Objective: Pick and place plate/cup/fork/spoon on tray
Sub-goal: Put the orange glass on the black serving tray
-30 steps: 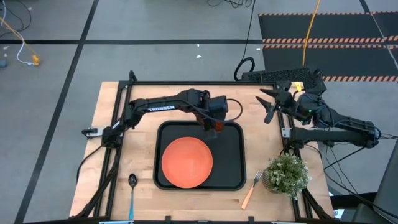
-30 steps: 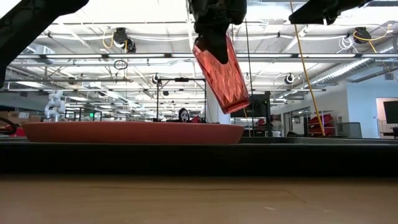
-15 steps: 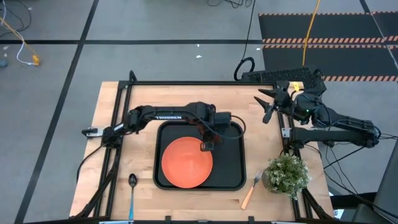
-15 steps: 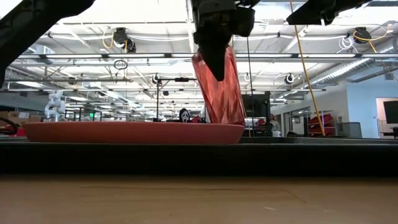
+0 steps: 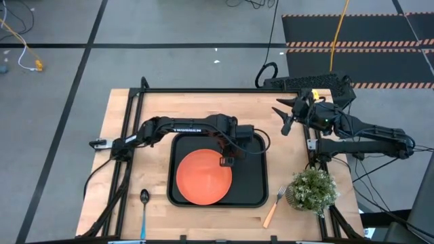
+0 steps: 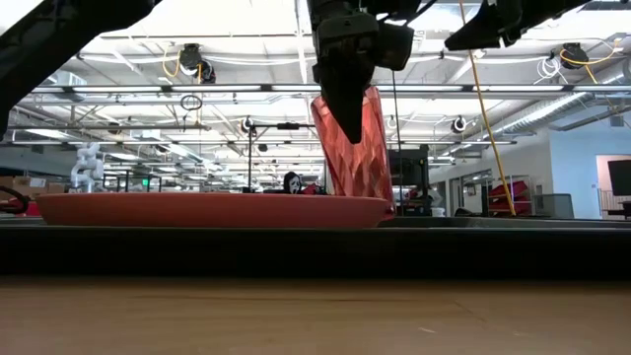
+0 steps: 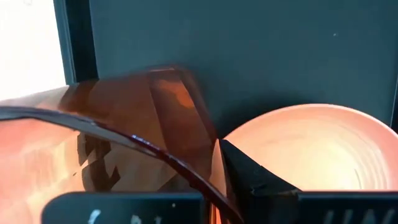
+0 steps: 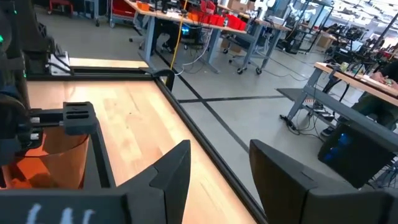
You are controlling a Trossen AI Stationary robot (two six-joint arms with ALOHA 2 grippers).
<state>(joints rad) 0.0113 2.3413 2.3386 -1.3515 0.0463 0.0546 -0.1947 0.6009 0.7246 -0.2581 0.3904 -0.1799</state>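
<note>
**Cup nearly down on the tray**

We see the cup (image 6: 357, 143) upright (perhaps just touching) beside the plate (image 5: 203, 176) on the tray (image 5: 252, 177), hanging below our left gripper (image 5: 226, 156), fingers clamped on its rim; the right gripper (image 5: 287, 115) waits open over the surface.

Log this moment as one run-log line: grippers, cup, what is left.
left gripper: shut on cup, above tray beside plate | right gripper: open, idle | pending: fork, spoon
</note>
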